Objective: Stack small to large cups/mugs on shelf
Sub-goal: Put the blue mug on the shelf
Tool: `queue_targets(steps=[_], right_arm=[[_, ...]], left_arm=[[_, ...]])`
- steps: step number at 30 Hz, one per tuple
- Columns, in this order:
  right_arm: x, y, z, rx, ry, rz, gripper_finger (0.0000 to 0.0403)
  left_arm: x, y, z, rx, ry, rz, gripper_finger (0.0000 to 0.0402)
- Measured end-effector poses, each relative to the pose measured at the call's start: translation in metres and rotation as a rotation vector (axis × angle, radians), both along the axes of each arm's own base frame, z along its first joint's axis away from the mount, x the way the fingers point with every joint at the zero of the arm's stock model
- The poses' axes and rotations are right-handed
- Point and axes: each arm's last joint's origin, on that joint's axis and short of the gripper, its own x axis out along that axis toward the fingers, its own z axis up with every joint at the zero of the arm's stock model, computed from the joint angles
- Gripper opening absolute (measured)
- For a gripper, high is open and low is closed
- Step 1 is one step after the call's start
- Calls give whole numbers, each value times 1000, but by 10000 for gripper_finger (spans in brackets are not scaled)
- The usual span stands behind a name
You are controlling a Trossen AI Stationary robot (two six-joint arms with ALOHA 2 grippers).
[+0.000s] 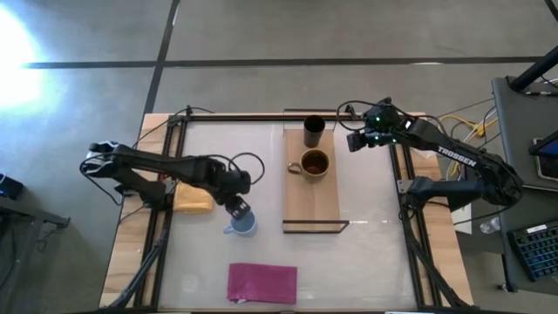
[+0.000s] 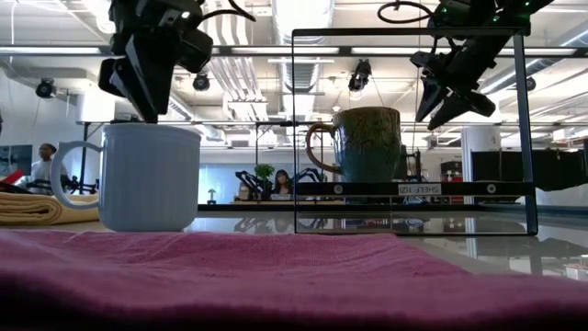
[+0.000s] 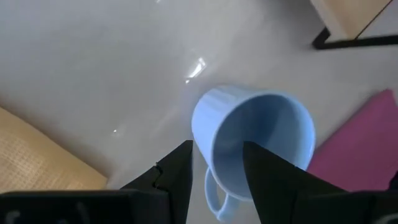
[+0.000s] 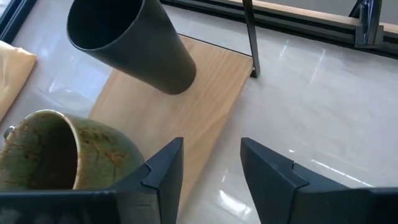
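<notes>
The light blue mug [image 1: 244, 225] stands upright on the table left of the shelf [image 1: 311, 205], its handle [image 2: 66, 175] toward the table's left. My left gripper [image 1: 237, 209] is open right above its rim, on the handle side. One finger is over the mug's inside and one is outside the wall [image 3: 202, 140]. The black cup [image 1: 314, 131] and the brown mug [image 1: 314, 163] stand on the shelf's far half. My right gripper [image 1: 356, 139] is open and empty, raised over the table just right of the shelf near the black cup [image 4: 134, 40]. My left gripper points down with its fingers on either side of the blue mug's wall near the handle [image 3: 200, 155]. I cannot tell whether a finger touches the rim. The mug stands upright with its base on the table.
A folded yellow cloth [image 1: 192, 197] lies left of the blue mug, under my left arm. A magenta cloth [image 1: 261, 282] lies near the table's near edge. The shelf's thin black frame [image 2: 404, 188] stands upright at the ends of the board. The board's near half [image 1: 311, 205] is bare.
</notes>
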Motion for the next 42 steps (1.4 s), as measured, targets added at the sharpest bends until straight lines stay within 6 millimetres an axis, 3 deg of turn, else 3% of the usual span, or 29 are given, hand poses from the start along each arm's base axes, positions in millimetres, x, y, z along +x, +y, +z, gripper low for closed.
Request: queue_targets(steps=[7,18,42], right_arm=[[0,0,-1,-2,12,13,151],[-2,2,-3,-2,43,36,155],[-3,3,-4,5,66,46,155]], left_arm=[[11,-5,-17,-24,73,-14,125],[21,-10,-25,-33,51,-32,125],[23,-11,-41,2,79,-128,121]])
